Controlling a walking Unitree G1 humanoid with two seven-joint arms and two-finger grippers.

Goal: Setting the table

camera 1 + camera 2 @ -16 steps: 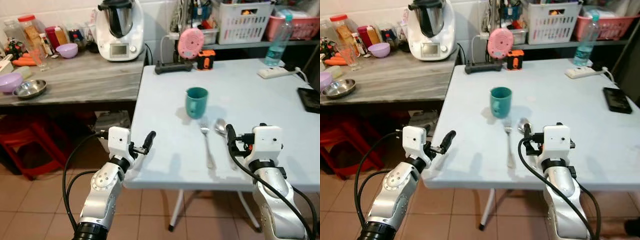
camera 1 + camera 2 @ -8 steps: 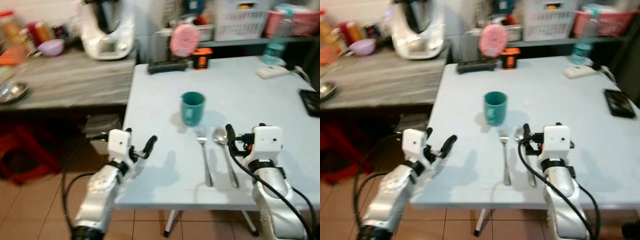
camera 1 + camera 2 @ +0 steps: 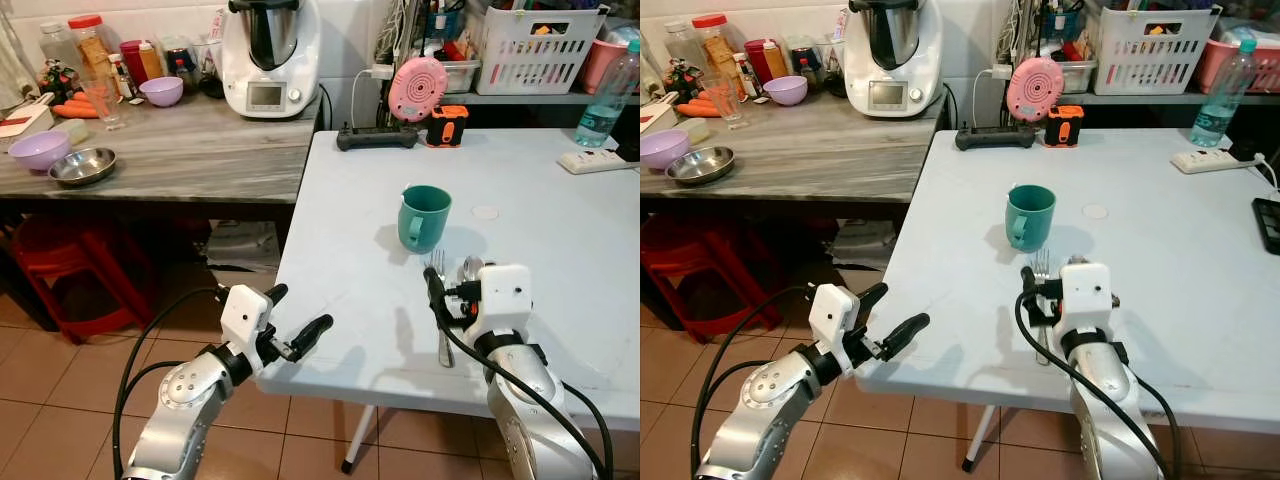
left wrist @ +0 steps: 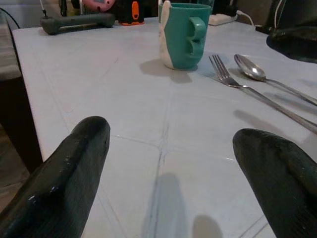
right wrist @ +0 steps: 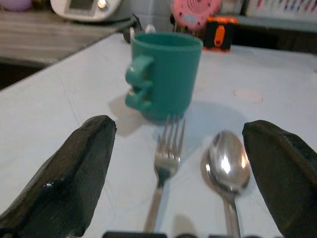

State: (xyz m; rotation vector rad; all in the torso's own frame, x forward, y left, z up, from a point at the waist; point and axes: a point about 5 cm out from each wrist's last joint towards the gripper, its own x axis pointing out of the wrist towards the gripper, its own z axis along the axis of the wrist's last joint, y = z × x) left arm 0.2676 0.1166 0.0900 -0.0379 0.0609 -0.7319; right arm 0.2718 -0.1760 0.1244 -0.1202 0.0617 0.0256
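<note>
Nearest the camera, the left gripper (image 3: 297, 321) hovers at the near edge of the pale, smooth counter (image 3: 350, 260), its black fingers (image 4: 74, 173) spread apart and holding nothing. The right gripper (image 5: 173, 163) hangs low over the place setting, its fingers likewise parted and empty, with cutlery showing between them. Just beyond it lie a shiny metal fork (image 5: 166, 163) and a rounded, mirror-bright spoon (image 5: 227, 161), side by side and parallel, handles toward the robot. A little farther stands a teal mug (image 3: 422, 217), matte and cylindrical, upright with its handle on the robot's left, just behind the fork tines. Judging from this, one setting looks partly laid: cup, fork and spoon are placed, but no plate is there. Farther left, a steel bowl (image 3: 82, 166) rests on the grey wood-grain sideboard (image 3: 180, 150).
</note>
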